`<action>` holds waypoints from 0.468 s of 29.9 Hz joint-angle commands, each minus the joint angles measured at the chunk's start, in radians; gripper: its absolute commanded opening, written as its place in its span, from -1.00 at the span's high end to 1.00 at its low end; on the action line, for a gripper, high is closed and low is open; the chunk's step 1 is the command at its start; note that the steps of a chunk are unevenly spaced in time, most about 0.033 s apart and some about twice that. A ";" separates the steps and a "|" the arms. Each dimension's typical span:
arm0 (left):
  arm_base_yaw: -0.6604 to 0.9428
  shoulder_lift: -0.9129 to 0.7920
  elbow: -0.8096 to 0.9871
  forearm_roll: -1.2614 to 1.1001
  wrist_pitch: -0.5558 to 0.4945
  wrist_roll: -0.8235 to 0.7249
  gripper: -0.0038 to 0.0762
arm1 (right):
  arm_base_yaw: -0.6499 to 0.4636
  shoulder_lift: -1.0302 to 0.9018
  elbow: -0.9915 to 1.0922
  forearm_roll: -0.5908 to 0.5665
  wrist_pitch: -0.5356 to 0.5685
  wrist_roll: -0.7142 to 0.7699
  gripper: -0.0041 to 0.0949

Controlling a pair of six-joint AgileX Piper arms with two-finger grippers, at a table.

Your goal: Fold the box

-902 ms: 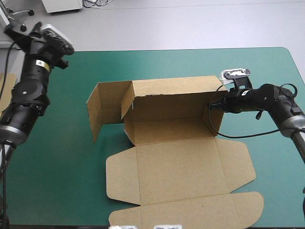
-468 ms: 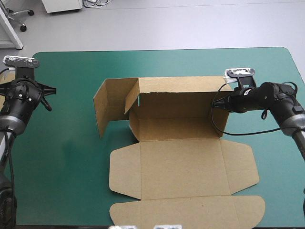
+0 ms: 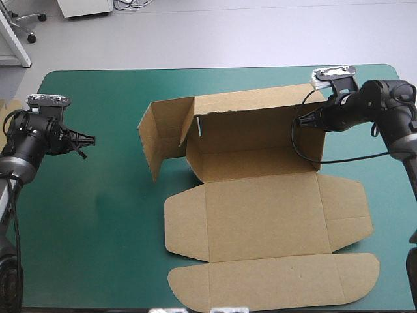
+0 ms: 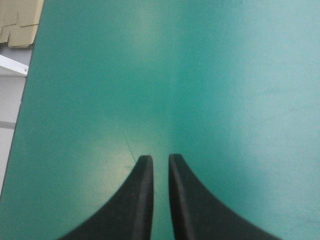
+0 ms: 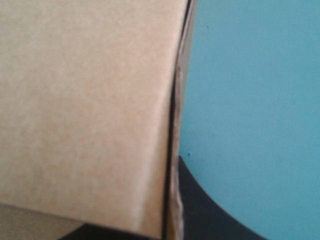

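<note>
The box [image 3: 260, 215] has only back and end walls raised, front flaps lying flat; the right pincer [image 3: 302, 122] clamps its right wall, the left pincer [image 3: 86, 139], closed, holds nothing.

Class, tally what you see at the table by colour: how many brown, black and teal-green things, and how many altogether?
Brown: 2, the box and spare board.
Black: 2, the left gripper and right gripper.
Teal-green: 1, the cover.
Total: 5.
</note>
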 commanded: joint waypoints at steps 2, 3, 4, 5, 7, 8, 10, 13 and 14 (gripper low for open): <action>-0.002 -0.034 -0.030 -0.038 0.018 0.044 0.71 | -0.011 0.049 -0.169 0.009 0.092 0.021 0.98; -0.002 -0.034 -0.030 -0.044 0.027 0.060 0.71 | -0.011 0.074 -0.202 0.009 0.128 0.021 0.98; -0.002 -0.034 -0.030 -0.046 0.037 0.068 0.71 | -0.011 0.100 -0.235 0.013 0.161 0.023 0.98; -0.002 -0.034 -0.030 -0.051 0.045 0.074 0.71 | -0.011 0.120 -0.266 0.016 0.190 0.026 0.98; -0.002 -0.034 -0.030 -0.053 0.061 0.077 0.71 | -0.011 0.168 -0.321 0.021 0.218 0.049 0.98; -0.002 -0.034 -0.030 -0.053 0.066 0.077 0.71 | -0.011 0.186 -0.337 0.023 0.218 0.052 0.98; -0.002 -0.034 -0.030 -0.053 0.075 0.078 0.71 | -0.011 0.221 -0.370 0.035 0.218 0.059 0.98; -0.002 -0.034 -0.030 -0.053 0.078 0.083 0.71 | -0.011 0.261 -0.398 0.039 0.218 0.068 0.98; -0.002 -0.034 -0.030 -0.053 0.078 0.083 0.71 | -0.011 0.270 -0.400 0.039 0.218 0.069 0.98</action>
